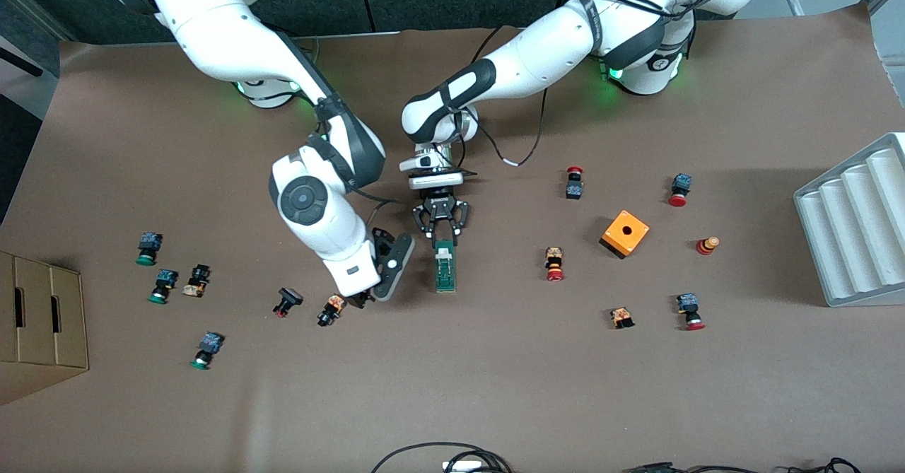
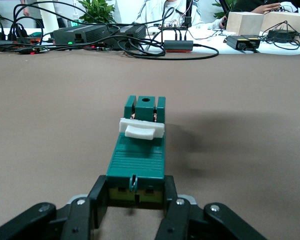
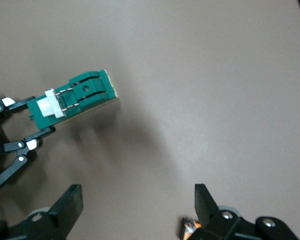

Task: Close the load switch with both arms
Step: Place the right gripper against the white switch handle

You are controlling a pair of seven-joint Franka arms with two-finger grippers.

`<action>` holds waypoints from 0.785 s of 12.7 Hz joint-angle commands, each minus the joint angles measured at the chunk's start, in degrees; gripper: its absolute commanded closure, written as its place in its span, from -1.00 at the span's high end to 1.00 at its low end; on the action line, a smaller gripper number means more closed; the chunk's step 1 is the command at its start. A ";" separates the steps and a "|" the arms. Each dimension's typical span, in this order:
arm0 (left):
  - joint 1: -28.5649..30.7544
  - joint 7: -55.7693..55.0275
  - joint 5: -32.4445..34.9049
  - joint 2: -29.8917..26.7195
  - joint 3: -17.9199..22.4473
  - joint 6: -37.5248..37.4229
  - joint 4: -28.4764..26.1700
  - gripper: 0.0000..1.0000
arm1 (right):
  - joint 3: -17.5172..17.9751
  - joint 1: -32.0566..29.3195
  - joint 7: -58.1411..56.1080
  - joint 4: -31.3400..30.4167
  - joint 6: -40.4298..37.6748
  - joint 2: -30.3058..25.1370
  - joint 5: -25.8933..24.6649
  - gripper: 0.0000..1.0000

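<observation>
My left gripper [image 1: 443, 235] pinches the narrow green load switch [image 1: 445, 266] by its end toward the bases; its long axis runs toward the table's front edge. My right gripper [image 1: 382, 275] hangs spread just beside it.

Ribbed green plastic load switch [image 2: 139, 160]

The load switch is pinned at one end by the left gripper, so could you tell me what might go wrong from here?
1. The left gripper grips only the end of the load switch, so a push on its white slider could pivot it.
2. The open right gripper hangs beside a small push button and could knock it.
</observation>
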 commanded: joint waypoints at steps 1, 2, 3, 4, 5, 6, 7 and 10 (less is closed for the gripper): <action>-0.90 1.16 0.86 1.09 0.43 -0.72 1.29 -0.43 | -0.72 0.86 -0.93 0.82 1.19 1.65 0.66 1.00; -0.90 1.16 0.86 1.09 0.43 -0.72 1.20 -0.43 | -0.72 1.82 -0.85 0.82 1.19 1.83 0.74 1.00; -0.90 1.16 0.86 1.09 0.43 -0.72 1.29 -0.43 | -0.72 2.70 -0.76 0.91 1.19 2.09 0.75 1.00; -0.90 1.16 0.86 1.09 0.43 -0.72 1.29 -0.43 | -0.72 3.40 -0.76 0.91 1.19 2.53 0.92 1.00; -0.90 1.16 0.86 1.09 0.43 -0.72 1.29 -0.43 | -0.72 3.76 -0.41 0.91 1.62 2.97 0.92 1.00; -0.90 1.16 0.86 1.09 0.43 -0.72 1.29 -0.43 | -0.81 4.80 -0.15 0.91 2.67 3.23 0.92 1.00; -0.90 1.07 0.95 1.09 0.43 -0.72 1.20 -0.43 | -0.89 5.60 -0.06 0.91 3.38 3.76 1.01 1.00; -0.90 1.24 0.86 1.09 0.43 -0.72 1.29 -0.43 | -0.98 6.83 -0.06 0.91 4.18 4.99 1.01 1.00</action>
